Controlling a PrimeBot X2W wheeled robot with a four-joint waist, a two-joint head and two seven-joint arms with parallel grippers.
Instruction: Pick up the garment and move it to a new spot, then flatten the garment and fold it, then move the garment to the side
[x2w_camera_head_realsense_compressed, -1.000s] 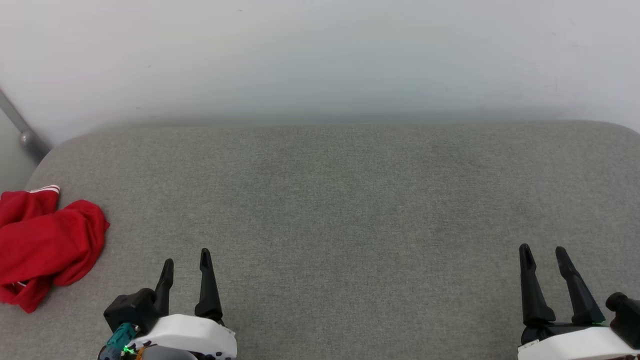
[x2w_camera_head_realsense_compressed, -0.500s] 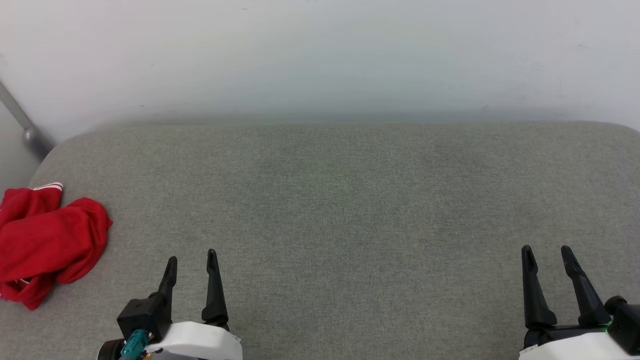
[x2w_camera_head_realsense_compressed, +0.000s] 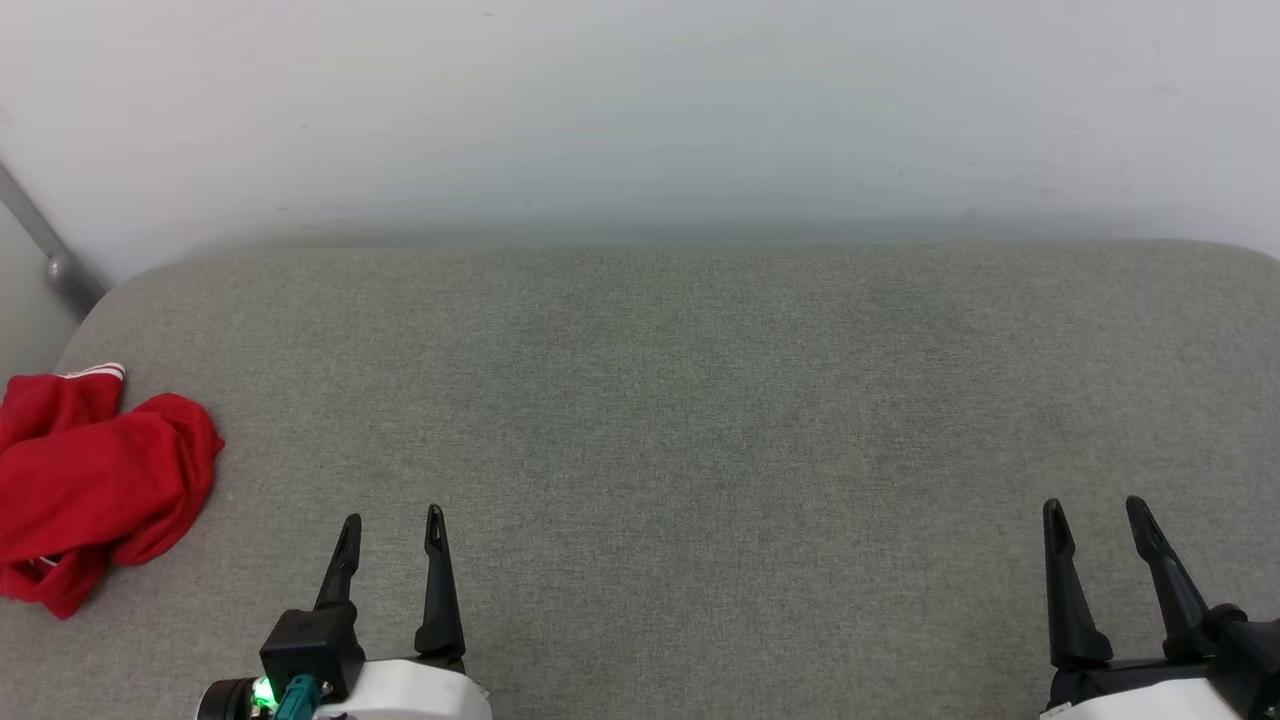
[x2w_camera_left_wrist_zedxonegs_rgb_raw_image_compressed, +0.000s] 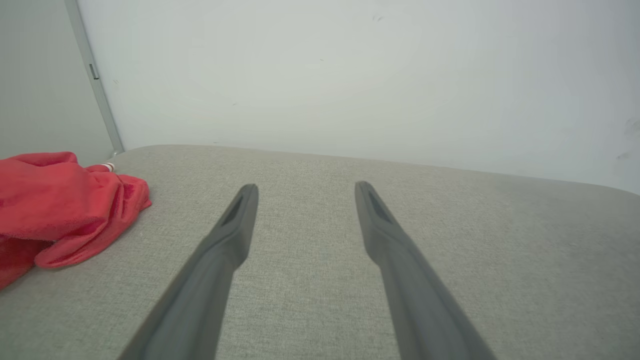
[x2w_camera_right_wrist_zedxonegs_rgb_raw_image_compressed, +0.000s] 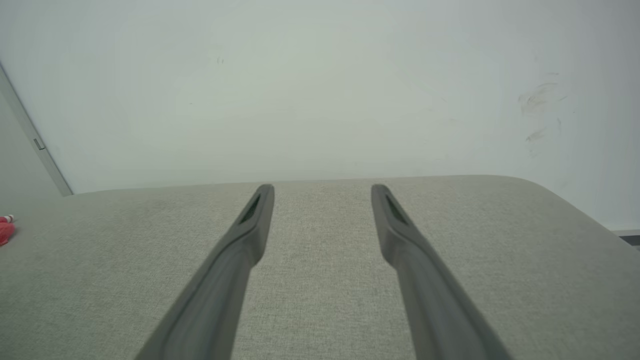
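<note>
Head view: we are seeing left tool (x2w_camera_head_realsense_compressed: 392, 517) holding still, spread wide; right tool (x2w_camera_head_realsense_compressed: 1092, 505) wide, empty; garment (x2w_camera_head_realsense_compressed: 100, 480) lying crumpled at desk (x2w_camera_head_realsense_compressed: 680, 420) left edge.
Left wrist view: garment sitting well left, untouched.
Right wrist view: pickup not begun.

Garment (x2w_camera_head_realsense_compressed: 95, 480) red, white-striped trim; cushion (x2w_camera_head_realsense_compressed: 700, 420) grey; fingers (x2w_camera_head_realsense_compressed: 437, 570) black.

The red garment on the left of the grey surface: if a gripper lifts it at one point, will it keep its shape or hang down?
Probably it hangs limp: the garment lies crumpled in soft, rounded folds, so the cloth seems thin and floppy. Pushed, it would likely bunch up rather than slide, because the grey surface looks like coarse woven fabric.
</note>
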